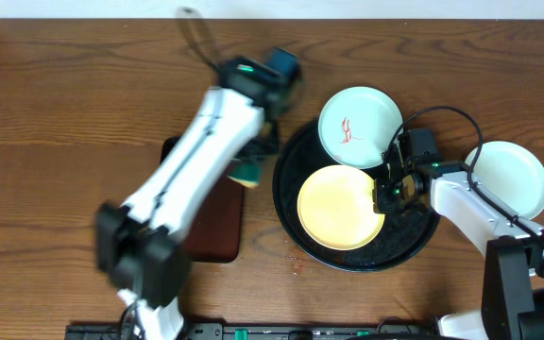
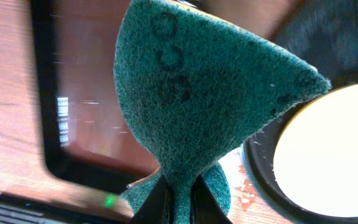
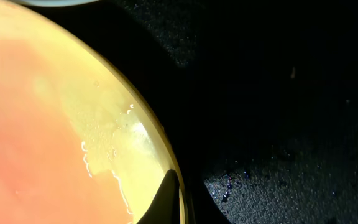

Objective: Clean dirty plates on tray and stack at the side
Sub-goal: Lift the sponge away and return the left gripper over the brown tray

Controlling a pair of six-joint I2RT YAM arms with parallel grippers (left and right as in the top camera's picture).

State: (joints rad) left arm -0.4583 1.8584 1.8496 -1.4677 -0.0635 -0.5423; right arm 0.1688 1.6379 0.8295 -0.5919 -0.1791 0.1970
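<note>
The black tray point(image 1: 414, 236) holds a pale yellow plate point(image 1: 333, 208) and a white plate point(image 1: 360, 127) with a red smear that leans on the tray's far rim. A second white plate point(image 1: 508, 178) lies on the table to the right of the tray, with no smear showing. My right gripper point(image 1: 385, 194) is shut on the yellow plate's right rim; in the right wrist view one finger point(image 3: 169, 199) lies on the wet yellow plate point(image 3: 55, 124). My left gripper point(image 1: 253, 161) is shut on a green sponge point(image 2: 185, 112), left of the tray.
A dark-brown rectangular tray point(image 1: 211, 217) lies under the left arm, also in the left wrist view point(image 2: 92, 74). Small reddish spots point(image 2: 247, 190) mark the table beside the black tray's rim point(image 2: 260, 180). The table's front edge is close.
</note>
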